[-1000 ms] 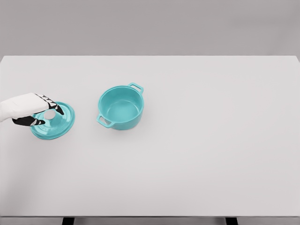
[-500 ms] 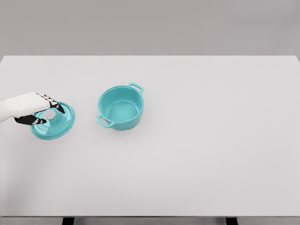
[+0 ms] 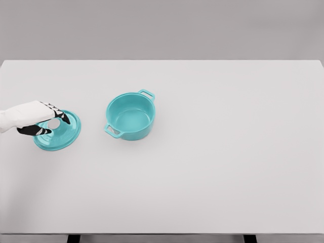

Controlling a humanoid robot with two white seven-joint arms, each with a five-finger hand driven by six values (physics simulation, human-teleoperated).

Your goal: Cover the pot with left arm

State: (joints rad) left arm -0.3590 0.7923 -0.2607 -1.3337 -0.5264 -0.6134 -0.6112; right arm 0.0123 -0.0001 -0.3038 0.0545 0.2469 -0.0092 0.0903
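At the far left of the white tabletop (image 3: 212, 167), the left hand (image 3: 35, 119) reached in, its black-tipped fingers (image 3: 62, 117) curled around the white knob of a teal lid (image 3: 61, 132) lying flat. To the right, well apart from the lid, stood the open teal pot (image 3: 130, 115) with two handles, upright and uncovered.

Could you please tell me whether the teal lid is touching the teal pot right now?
Apart. The head view shows the lid lying flat left of the pot, with bare table between them.
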